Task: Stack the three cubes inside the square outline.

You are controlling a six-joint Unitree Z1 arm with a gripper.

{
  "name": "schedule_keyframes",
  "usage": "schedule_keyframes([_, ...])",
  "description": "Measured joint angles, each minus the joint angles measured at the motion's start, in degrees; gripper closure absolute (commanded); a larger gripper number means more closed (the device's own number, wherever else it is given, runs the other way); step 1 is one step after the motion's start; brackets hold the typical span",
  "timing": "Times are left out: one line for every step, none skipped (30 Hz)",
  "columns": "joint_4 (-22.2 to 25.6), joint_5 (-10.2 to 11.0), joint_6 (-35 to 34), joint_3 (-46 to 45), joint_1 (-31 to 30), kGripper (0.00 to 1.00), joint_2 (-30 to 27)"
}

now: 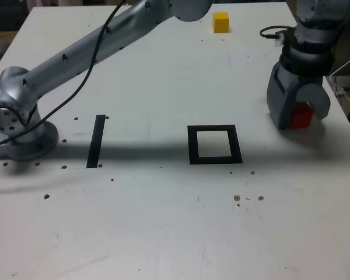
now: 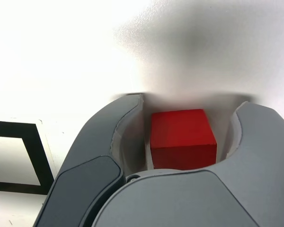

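My gripper (image 1: 298, 111) is down on the table at the exterior view's right, with its jaws on both sides of the red cube (image 1: 302, 115). In the wrist view the red cube (image 2: 182, 137) sits on the table between the grey jaws of my gripper (image 2: 187, 113). One jaw lies against the cube and a thin pale strip shows at the other, so I cannot tell whether the grip is tight. A yellow cube (image 1: 221, 21) stands alone at the far edge. The square outline (image 1: 214, 158) lies mid-table with nothing in it, and its corner (image 2: 40, 156) shows in the wrist view.
A straight black strip (image 1: 96, 140) lies at the exterior view's left of the outline. The arm's base (image 1: 17, 125) stands at the far left and its long link crosses the back of the table. Cables hang at the right edge.
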State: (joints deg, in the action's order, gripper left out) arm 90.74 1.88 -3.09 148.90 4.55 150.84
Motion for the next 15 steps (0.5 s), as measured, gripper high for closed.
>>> schedule_keyframes([0.0, 0.0, 0.01, 0.0, 0.0, 0.4, 0.0])
schedule_keyframes([0.0, 0.0, 0.01, 0.0, 0.0, 0.41, 0.0])
schedule_keyframes([0.0, 0.0, 0.01, 0.0, 0.0, 0.43, 0.0])
schedule_keyframes([-0.01, 0.0, 0.01, 0.0, 0.0, 0.45, 0.0])
schedule_keyframes([0.0, 0.0, 0.01, 0.0, 0.0, 0.47, 0.0])
schedule_keyframes([-0.01, 0.02, 0.01, 0.0, 0.0, 0.5, 0.0])
schedule_keyframes([-0.01, 0.18, 0.01, 0.02, 0.0, 0.54, 0.0])
schedule_keyframes([-0.03, 0.55, 0.02, 0.12, 0.0, 0.57, 0.0])
schedule_keyframes([-0.07, 0.97, 0.04, 0.25, -0.01, 0.6, 0.0])
schedule_keyframes([-0.1, 1.42, 0.06, 0.43, -0.03, 0.62, -0.01])
schedule_keyframes([-0.15, 1.95, 0.07, 0.61, -0.08, 0.63, -0.02])
schedule_keyframes([-0.2, 2.45, 0.11, 0.79, -0.14, 0.65, -0.05])
schedule_keyframes([-0.25, 2.87, 0.14, 0.92, -0.22, 0.65, -0.1])
schedule_keyframes([-0.28, 3.22, 0.18, 1.02, -0.3, 0.65, -0.15])
schedule_keyframes([-0.3, 3.38, 0.19, 1.04, -0.34, 0.65, -0.21])
